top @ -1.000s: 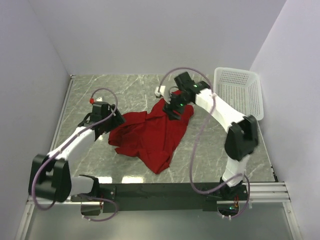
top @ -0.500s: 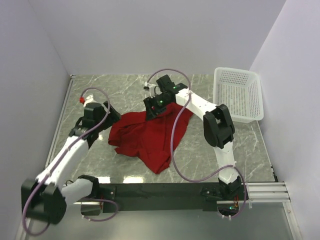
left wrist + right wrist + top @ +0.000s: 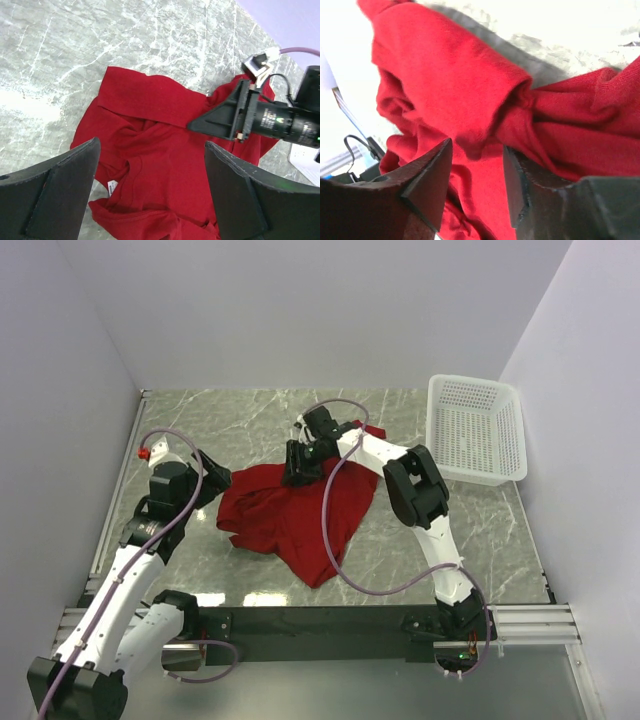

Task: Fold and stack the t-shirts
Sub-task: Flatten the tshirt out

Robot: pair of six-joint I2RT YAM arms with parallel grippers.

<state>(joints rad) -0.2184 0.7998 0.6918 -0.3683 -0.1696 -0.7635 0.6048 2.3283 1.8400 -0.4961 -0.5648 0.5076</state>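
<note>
Top view: red t-shirt [image 3: 295, 515] crumpled mid tabletop [image 3: 200, 430]. White basket [image 3: 478, 430] far right, well apart. Left gripper [image 3: 207, 475] just beside shirt's left edge. Right gripper [image 3: 298, 465] down on shirt's far edge.
Left wrist: left gripper jaws spread wide, nothing between them, shirt beneath; white neck tag [image 3: 112, 186] showing.
Right wrist: jaws partway apart, straddling bunched fold; cannot tell if cloth pinched.

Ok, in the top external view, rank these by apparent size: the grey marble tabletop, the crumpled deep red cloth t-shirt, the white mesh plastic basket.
1. Grey marble tabletop, by far the largest.
2. Crumpled deep red cloth t-shirt.
3. White mesh plastic basket, only somewhat smaller than the shirt.
</note>
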